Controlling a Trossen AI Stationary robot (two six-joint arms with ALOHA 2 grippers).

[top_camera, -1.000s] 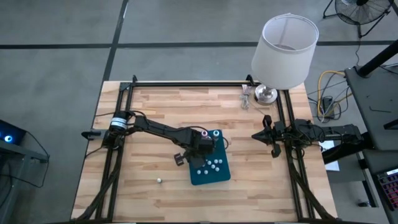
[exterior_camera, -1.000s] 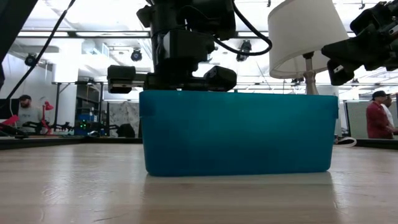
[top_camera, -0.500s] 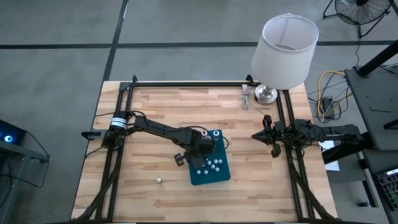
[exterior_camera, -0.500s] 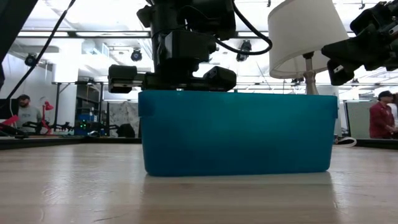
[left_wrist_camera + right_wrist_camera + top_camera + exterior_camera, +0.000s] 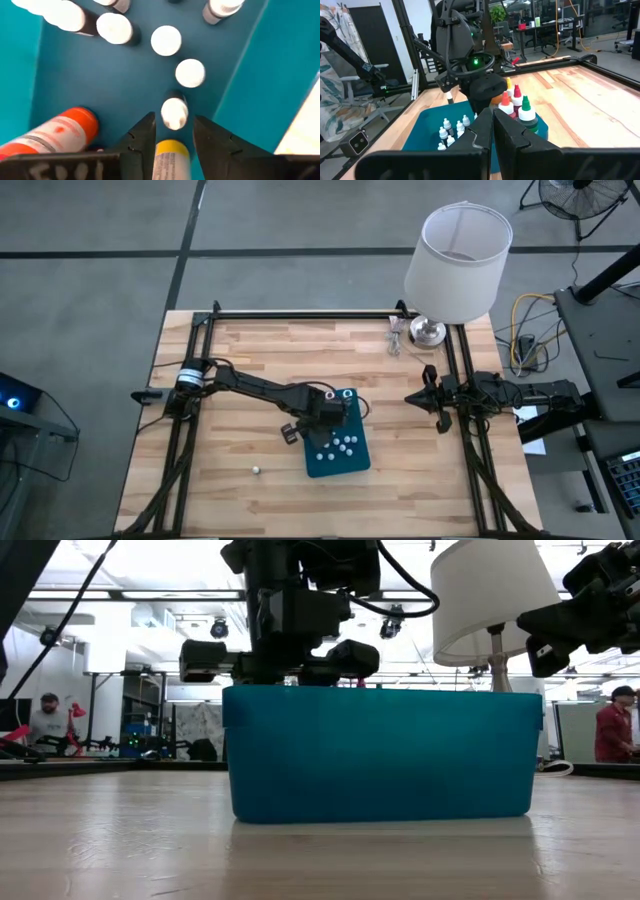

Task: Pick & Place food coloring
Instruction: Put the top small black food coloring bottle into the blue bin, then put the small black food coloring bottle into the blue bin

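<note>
You're looking at a wooden table [image 5: 250, 350] with a white-shaded lamp [image 5: 457, 260] sitting at the far right corner. The teal tray [image 5: 352, 460] is lying near the middle, filling most of the low view as a solid teal wall [image 5: 380, 755].

Your left arm is reaching out across the table and hanging its left gripper [image 5: 322, 416] over the tray's far end; in the low view it's sitting just above the rim [image 5: 285, 660]. From the left wrist camera the fingers [image 5: 145, 137] are part open and empty above a yellow-capped bottle [image 5: 170, 156], pointing down into the tray.

Your right arm is parked at the right edge of the table, well apart from the tray, with the right gripper [image 5: 432, 398] idling and its fingers [image 5: 482, 132] pressed together on nothing.

The food coloring [image 5: 340, 445] is sitting inside the tray: small white-capped bottles [image 5: 166, 40] standing scattered on the floor, an orange-topped one [image 5: 70, 127] lying tilted beside the gripper. The right wrist view is showing taller bottles with red, yellow and green tops [image 5: 516, 107] standing at one end.

A lone small white bottle [image 5: 257, 471] is lying on the table near the front edge, apart from the tray.
</note>
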